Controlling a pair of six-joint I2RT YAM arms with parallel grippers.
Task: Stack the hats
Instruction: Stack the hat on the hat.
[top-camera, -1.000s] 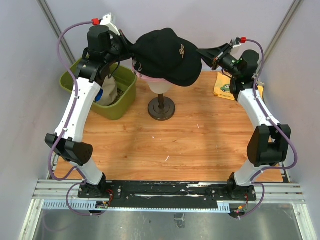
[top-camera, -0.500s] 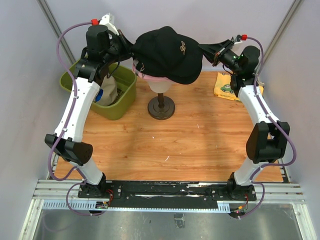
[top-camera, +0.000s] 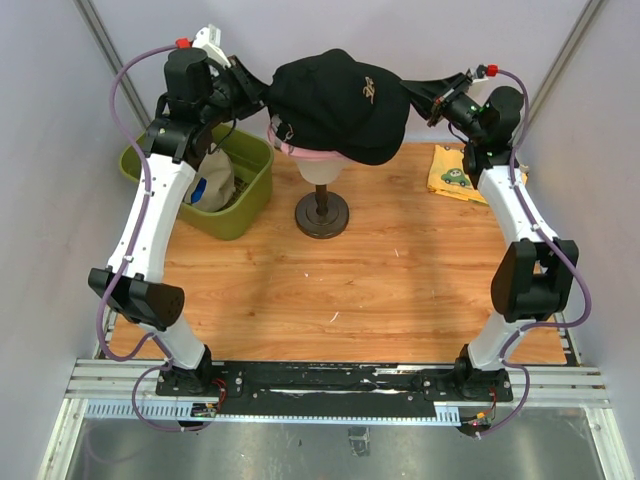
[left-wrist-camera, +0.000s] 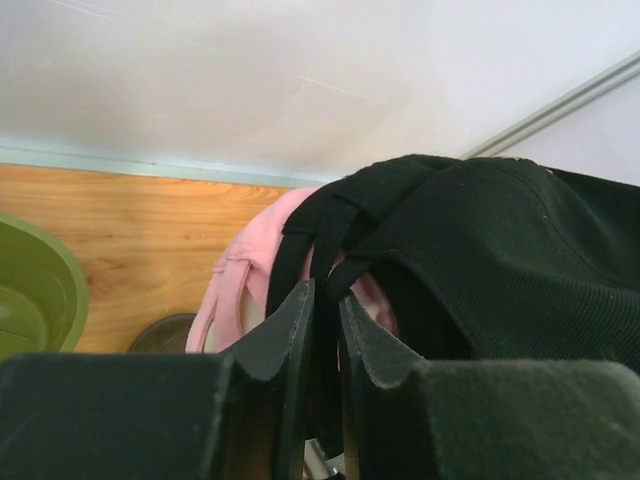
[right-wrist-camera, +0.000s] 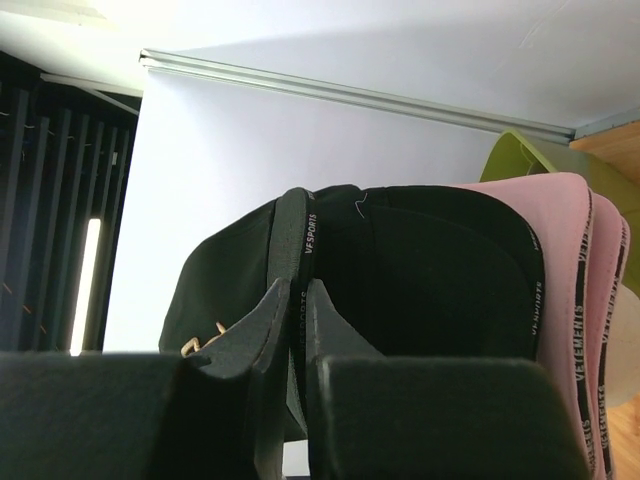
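- Where pale lavender walls (top-camera: 330, 25) close in on three sides, a wood-grain tabletop (top-camera: 380, 290) with a warm orange finish fills the floor of the booth, and a metal rail runs along its near edge.
- An olive-green plastic bin (top-camera: 245, 205), rounded at the corners, stands at the far left corner of the tabletop. It holds a beige hat (top-camera: 218, 178) with a blue hat (top-camera: 199, 193) tucked against its left side, both soft and crumpled.
- A black cap (top-camera: 330, 100) of knit-textured fabric, with a small pale logo on its crown, is stretched between the two arms above the far edge, over the mannequin head (top-camera: 320, 172).
- A pink cap (top-camera: 300, 154) already sits on that smooth cream head, and its rim shows just under the black one.
- The head rises from a dark round stand (top-camera: 322, 215) near the middle of the far edge.
- A yellow cloth (top-camera: 450, 172) with a green print lies flat at the far right corner.
- The left gripper (left-wrist-camera: 322, 300) pinches the black cap's rear strap in a narrow gap between its fingers.
- The right gripper (right-wrist-camera: 297, 295) is clamped on the black cap's edge, where lettered tape lines the inside.
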